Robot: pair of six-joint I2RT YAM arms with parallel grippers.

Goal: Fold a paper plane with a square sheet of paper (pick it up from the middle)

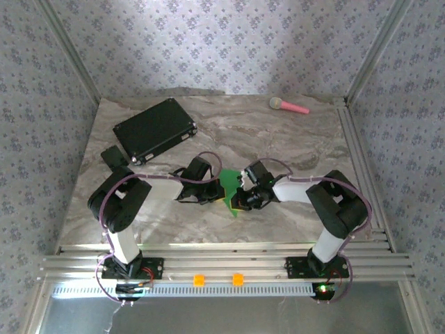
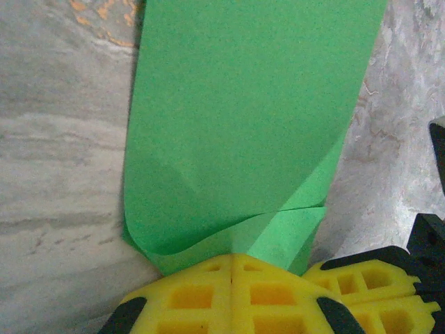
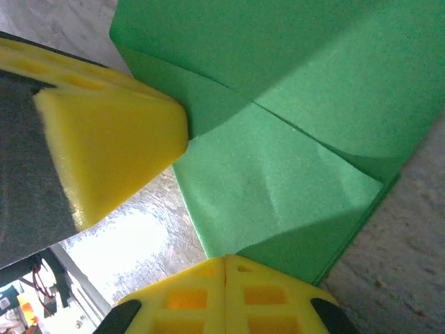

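Both arms are in at the middle of the marble-patterned table [image 1: 292, 146], wrists nose to nose, and the green paper [image 1: 228, 186] sits right between them.

The left gripper [image 2: 231, 260] has its 2 yellow pads [image 2: 188, 296] pressed flat together with no gap. The paper's near end runs straight into the seam where they meet, so that is a pinch on the paper. From this wrist the sheet stretches away as a long green band over the table. A soft curl lifts at its lower left, and a slanting fold line crosses near the pads. More than 1 layer shows along the right edge.

The right gripper [image 3: 224, 259] tells the same story. Its 2 pads are closed tight against each other, with the paper's edge going in at the tips, so it is clamped on the sheet too. In this wrist view creases meet near the middle of the green, and a doubled edge shows at the lower right. The left gripper's yellow finger comes in from the left, its tip touching the paper.

From above, the paper comes to a point aimed at the near edge. I cannot tell whether it lies on the table or hangs just clear of it.

The black case [image 1: 154, 129] lies far back on the left, and the pink-handled toy [image 1: 288, 106] far back on the right. Both are well apart from the paper.
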